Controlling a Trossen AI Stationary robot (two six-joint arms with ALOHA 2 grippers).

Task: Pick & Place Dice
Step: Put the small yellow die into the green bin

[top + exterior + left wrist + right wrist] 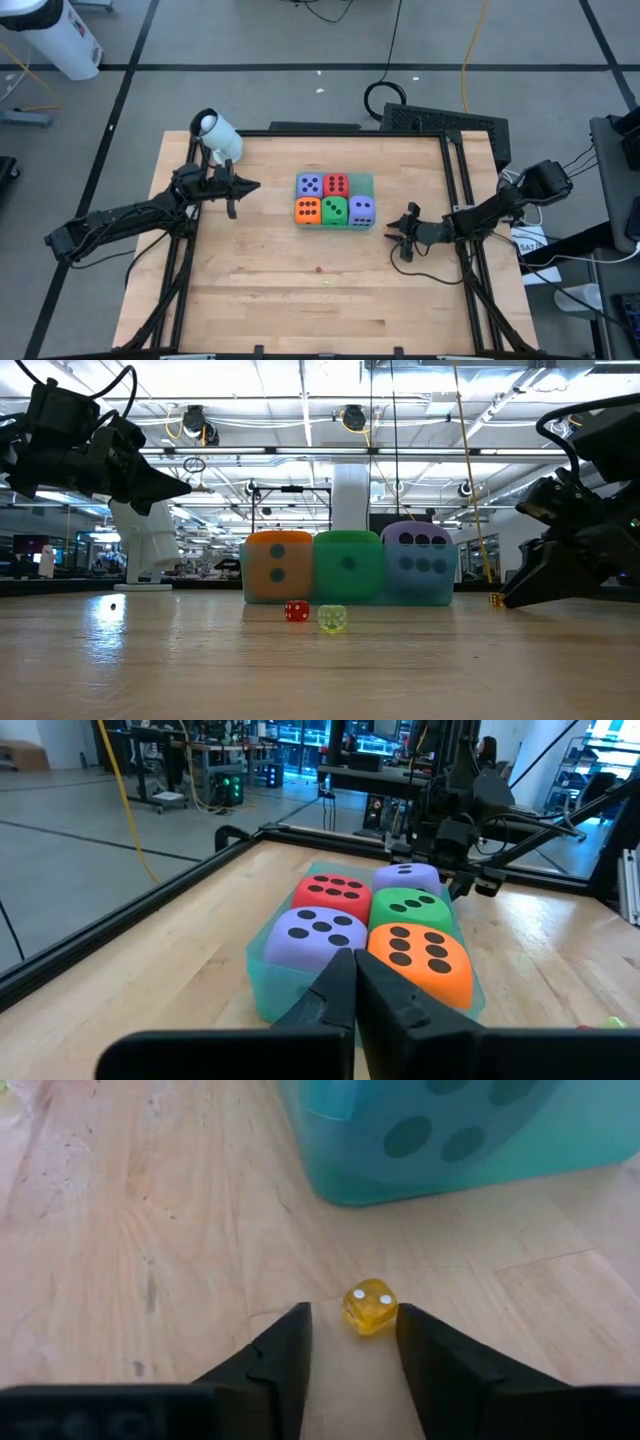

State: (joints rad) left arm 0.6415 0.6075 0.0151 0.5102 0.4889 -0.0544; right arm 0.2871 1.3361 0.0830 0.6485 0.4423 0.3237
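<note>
Five soft dice sit in two rows in a translucent green tray (366, 184) at mid-table: purple (310, 184), red (336, 184), orange (307, 210), green (334, 210), purple (361, 209). My left gripper (243, 187) hovers left of them, shut and empty; its wrist view shows the fingers (340, 990) closed together, pointing at the dice (420, 955). My right gripper (402, 232) is low on the table right of the dice, open. A tiny yellow die (369, 1305) lies on the wood between its fingertips (290, 1335). My right gripper's open fingers slant down from the table's right side and stand on either side of the tiny yellow die (369, 1305), which rests on the table. One fingertip (415, 1330) is very close to it; I cannot tell whether it touches.
A tiny red die (297, 611) and a tiny yellow-green die (332, 617) lie on the near part of the table. A white cylinder (218, 135) stands at the far left corner. Black rails (455, 180) edge the table. Bare wood (260, 290) spreads along the near side.
</note>
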